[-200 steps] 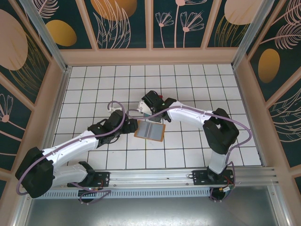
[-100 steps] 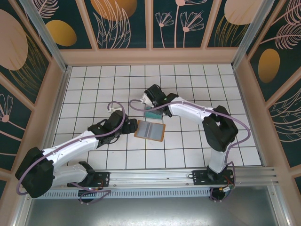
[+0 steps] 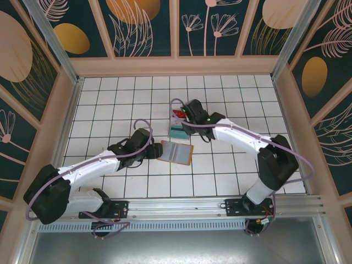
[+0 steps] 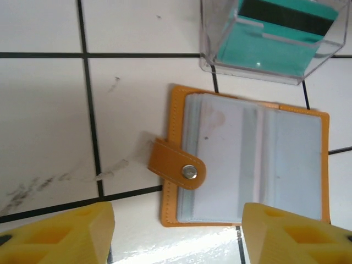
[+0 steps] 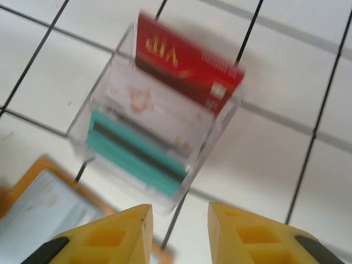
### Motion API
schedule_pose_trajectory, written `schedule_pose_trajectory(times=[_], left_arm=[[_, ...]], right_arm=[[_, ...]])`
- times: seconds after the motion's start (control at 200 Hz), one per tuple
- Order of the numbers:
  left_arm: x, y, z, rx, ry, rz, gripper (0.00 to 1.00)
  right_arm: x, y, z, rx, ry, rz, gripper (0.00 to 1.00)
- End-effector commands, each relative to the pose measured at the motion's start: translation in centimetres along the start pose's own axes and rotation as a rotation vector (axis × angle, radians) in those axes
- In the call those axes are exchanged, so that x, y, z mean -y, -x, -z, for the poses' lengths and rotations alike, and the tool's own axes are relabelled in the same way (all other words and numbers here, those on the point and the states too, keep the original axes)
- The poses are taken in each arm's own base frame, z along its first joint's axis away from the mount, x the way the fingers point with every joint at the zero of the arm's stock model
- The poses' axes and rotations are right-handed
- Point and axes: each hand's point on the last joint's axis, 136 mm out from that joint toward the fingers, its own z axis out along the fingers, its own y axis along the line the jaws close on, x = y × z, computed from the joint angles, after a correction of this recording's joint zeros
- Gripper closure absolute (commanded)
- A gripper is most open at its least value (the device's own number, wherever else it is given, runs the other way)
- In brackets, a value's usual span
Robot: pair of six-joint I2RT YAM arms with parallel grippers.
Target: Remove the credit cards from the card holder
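The card holder lies open on the white tiles, orange-bordered and pale blue-grey inside, its snap strap folded over the left edge. Just beyond it stands a clear box holding three credit cards upright: a red card, a white card and a teal card. My left gripper is open at the holder's near left edge, its yellow fingers straddling that corner. My right gripper hovers over the box, open by a narrow gap with nothing in it.
Wooden walls with dark painted panels enclose the tiled floor. An aluminium rail runs along the near edge. The clear box sits a small fraction of a tile from the holder's far edge.
My right gripper rose a little over the box and opened; the red card now stands in the box. My left gripper slid right to the holder's edge, its jaws narrowing.
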Motion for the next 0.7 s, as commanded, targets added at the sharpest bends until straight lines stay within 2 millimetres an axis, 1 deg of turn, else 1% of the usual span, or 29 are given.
schedule_pose_trajectory(times=[0.0, 0.025, 0.035, 0.06, 0.125, 0.15, 0.18, 0.325, 0.49, 0.696], left_arm=[[2.9, 0.8, -0.1, -0.019, -0.115, -0.042, 0.41], [3.1, 0.7, -0.2, -0.03, -0.128, -0.045, 0.43], [3.2, 0.6, -0.3, -0.034, -0.131, -0.046, 0.44], [3.5, 0.5, -0.4, -0.044, -0.144, -0.049, 0.45], [3.8, 0.2, -0.8, -0.068, -0.161, -0.055, 0.47], [3.9, 0.0, -1.0, -0.076, -0.164, -0.056, 0.48], [3.9, -0.1, -1.2, -0.087, -0.168, -0.058, 0.51], [4.3, -0.8, -1.8, -0.121, -0.19, -0.056, 0.51], [4.5, -1.4, -2.4, -0.157, -0.202, -0.055, 0.51], [4.1, -2.2, -3.2, -0.19, -0.183, -0.055, 0.51]], right_arm=[[-1.7, -3.9, -0.4, -0.077, 0.121, -0.331, 0.67], [-1.8, -4.9, -0.6, -0.09, 0.132, -0.371, 0.67], [-1.9, -4.9, -0.6, -0.087, 0.134, -0.378, 0.67], [-1.8, -5.7, -0.8, -0.094, 0.134, -0.405, 0.67], [-2.9, -7.3, -0.8, -0.116, 0.195, -0.461, 0.67], [-3.1, -7.6, -0.8, -0.118, 0.205, -0.477, 0.67], [-3.3, -8.2, -0.9, -0.122, 0.208, -0.497, 0.66], [-3.8, -10.1, -1.5, -0.15, 0.222, -0.561, 0.64], [-3.6, -11.9, -2.4, -0.18, 0.213, -0.6, 0.66], [-3.6, -12.7, -3.5, -0.206, 0.195, -0.599, 0.67]])
